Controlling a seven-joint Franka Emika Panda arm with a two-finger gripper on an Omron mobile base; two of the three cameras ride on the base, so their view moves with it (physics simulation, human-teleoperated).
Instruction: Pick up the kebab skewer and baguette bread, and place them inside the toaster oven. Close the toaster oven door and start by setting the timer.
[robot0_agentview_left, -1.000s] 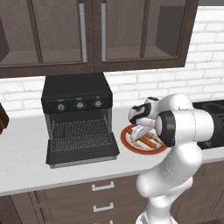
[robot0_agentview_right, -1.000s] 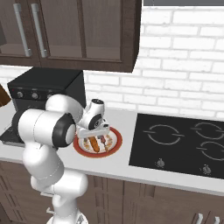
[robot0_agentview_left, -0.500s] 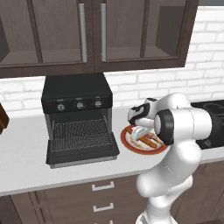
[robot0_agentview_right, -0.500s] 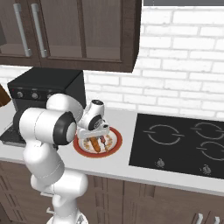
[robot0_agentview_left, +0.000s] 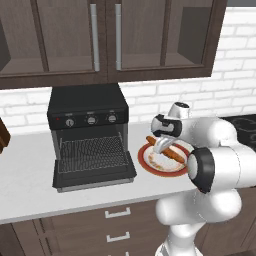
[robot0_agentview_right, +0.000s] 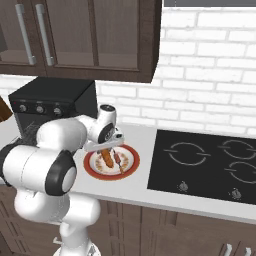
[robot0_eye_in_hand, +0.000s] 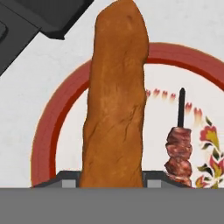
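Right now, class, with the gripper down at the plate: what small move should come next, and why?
Probably a short lift straight up. The gripper looks shut on the baguette bread, which is held just above the red-rimmed plate. Raising it further clears the rim before swinging to the toaster oven, whose door hangs open.

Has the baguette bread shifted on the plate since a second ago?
Yes. The baguette bread has been raised off the red-rimmed plate.
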